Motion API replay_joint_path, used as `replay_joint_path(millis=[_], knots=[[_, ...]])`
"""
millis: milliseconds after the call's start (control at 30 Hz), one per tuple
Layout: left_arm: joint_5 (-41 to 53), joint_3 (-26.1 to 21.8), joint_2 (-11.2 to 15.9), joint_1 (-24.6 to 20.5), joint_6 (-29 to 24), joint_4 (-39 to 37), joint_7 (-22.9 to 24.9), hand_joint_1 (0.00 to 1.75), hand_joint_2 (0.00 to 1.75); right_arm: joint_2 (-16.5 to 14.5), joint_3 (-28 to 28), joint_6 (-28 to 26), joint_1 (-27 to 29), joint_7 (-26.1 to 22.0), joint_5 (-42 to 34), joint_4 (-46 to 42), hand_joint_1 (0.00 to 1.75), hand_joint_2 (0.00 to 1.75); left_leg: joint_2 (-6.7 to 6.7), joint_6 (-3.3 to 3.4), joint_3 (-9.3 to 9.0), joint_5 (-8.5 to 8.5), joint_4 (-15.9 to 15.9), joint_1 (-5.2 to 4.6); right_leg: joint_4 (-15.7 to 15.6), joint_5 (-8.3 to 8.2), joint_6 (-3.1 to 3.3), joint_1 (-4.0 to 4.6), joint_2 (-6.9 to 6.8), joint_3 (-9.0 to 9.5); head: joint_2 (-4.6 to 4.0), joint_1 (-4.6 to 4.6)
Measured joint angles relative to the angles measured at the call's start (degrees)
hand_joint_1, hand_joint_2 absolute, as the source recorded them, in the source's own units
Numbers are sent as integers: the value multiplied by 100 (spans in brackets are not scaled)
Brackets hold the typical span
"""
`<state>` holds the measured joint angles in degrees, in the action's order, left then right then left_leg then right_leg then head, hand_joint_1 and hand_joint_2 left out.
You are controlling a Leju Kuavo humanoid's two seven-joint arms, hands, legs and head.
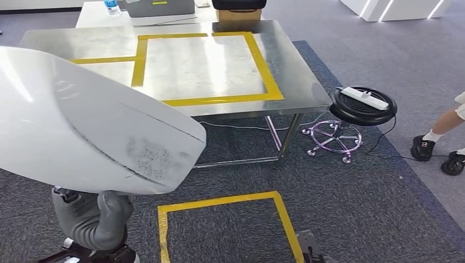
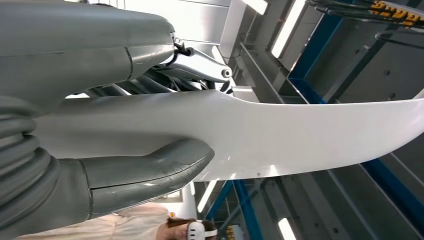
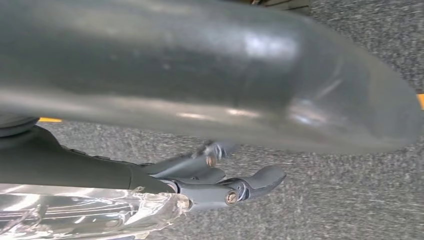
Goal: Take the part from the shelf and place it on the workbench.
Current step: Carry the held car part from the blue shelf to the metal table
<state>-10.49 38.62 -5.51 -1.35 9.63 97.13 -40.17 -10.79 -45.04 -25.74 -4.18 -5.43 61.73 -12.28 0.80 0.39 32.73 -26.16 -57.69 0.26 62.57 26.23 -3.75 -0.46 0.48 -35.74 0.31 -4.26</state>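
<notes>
A large white curved part [image 1: 93,131] fills the left of the head view, a grey scuffed patch near its lower edge. My left hand [image 1: 101,216] holds it from beneath. In the left wrist view the thick grey thumb [image 2: 150,170] presses one face of the part [image 2: 300,130] and the darker fingers [image 2: 195,67] lie on the other. The steel workbench [image 1: 296,71], marked with yellow tape rectangles, stands ahead across the carpet. My right hand [image 3: 225,185] hangs over the grey carpet, fingers apart and holding nothing.
A black stool [image 1: 362,107] carrying a white power strip stands right of the workbench, its cable trailing on the floor. A person's feet [image 1: 436,150] are at the far right. A yellow taped square [image 1: 219,224] marks the carpet. A person wearing a headset [image 2: 195,230] stands nearby.
</notes>
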Motion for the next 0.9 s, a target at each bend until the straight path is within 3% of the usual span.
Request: replay_joint_path(millis=[67,133,200,300,333,367,400,433,500,533,600,667,733,833,867,900], knots=[[0,0,0,-1,1,-1,0,175,175,0,1,2,-9,1,1,0,0,0,1,-55,-10,-15,-1,-18,-361,-78,44,14,9,177,1,8],[0,1,0,-1,2,-1,0,175,175,1,-2,3,-6,2,1,0,0,0,2,-113,-10,-10,22,-17,-383,-75,111,23,16,186,1,11],[0,1,1,-5,4,1,0,175,175,1,-3,3,-4,2,2,0,0,0,-3,-176,42,-110,-92,-13,-413,-87,186,3,13,200,0,22],[0,2,13,-4,5,-1,0,175,175,1,-3,3,-8,1,3,0,0,0,-10,-243,526,-582,-1045,-7,-431,-82,251,-18,0,211,0,42],[0,2,19,-1,5,-1,0,175,175,1,-3,3,-6,2,3,0,0,0,-11,-253,716,-686,-1383,-4,-431,-75,258,-18,-3,212,0,40],[0,2,24,2,5,-2,0,175,175,1,-4,3,-4,2,2,0,0,0,-11,-256,834,-688,-1567,-4,-430,-66,263,-18,-3,217,0,41],[0,2,27,2,5,-2,0,175,175,1,-4,4,-3,3,2,0,0,0,-11,-253,848,-573,-1537,-4,-430,-57,264,-18,-1,228,0,41],[0,3,27,2,5,-2,0,175,175,1,-4,4,-3,2,2,0,0,0,-12,-244,753,-368,-1295,-4,-430,-45,257,-20,5,247,0,42],[0,4,24,-2,5,-1,0,175,175,1,-3,5,-4,1,3,0,0,0,-24,-219,403,31,-538,-5,-421,-11,216,-10,19,286,0,45],[0,4,21,-3,5,-1,0,175,175,1,-4,5,-6,1,3,0,0,0,-27,-197,263,118,-245,-5,-415,8,187,3,26,293,0,44],[0,3,16,-3,5,-1,0,175,175,1,-4,5,-7,2,2,0,0,0,-23,-140,160,100,-9,-15,-422,35,124,25,27,293,0,27],[0,1,11,-1,5,-1,0,175,175,1,-3,5,-9,2,2,-1,0,0,-12,-67,137,81,16,-7,-429,60,60,15,20,310,0,9],[0,1,4,-2,5,-1,0,175,175,1,-3,5,-16,1,2,-1,0,0,-14,1,82,65,32,14,-164,204,0,9,8,205,1,-14],[0,2,2,1,8,-2,0,175,175,1,-4,5,-6,1,2,0,0,0,-17,63,24,11,33,13,955,631,-47,2,-2,-412,2,-46],[0,2,3,2,9,-2,0,175,175,1,-4,5,1,1,3,0,0,0,-13,69,3,-11,33,10,1204,661,-51,2,-2,-583,2,-46],[0,2,4,3,9,-2,0,175,175,1,-5,5,6,1,4,0,0,0,-6,67,-27,-35,32,9,1229,569,-48,2,-2,-647,2,-46]])
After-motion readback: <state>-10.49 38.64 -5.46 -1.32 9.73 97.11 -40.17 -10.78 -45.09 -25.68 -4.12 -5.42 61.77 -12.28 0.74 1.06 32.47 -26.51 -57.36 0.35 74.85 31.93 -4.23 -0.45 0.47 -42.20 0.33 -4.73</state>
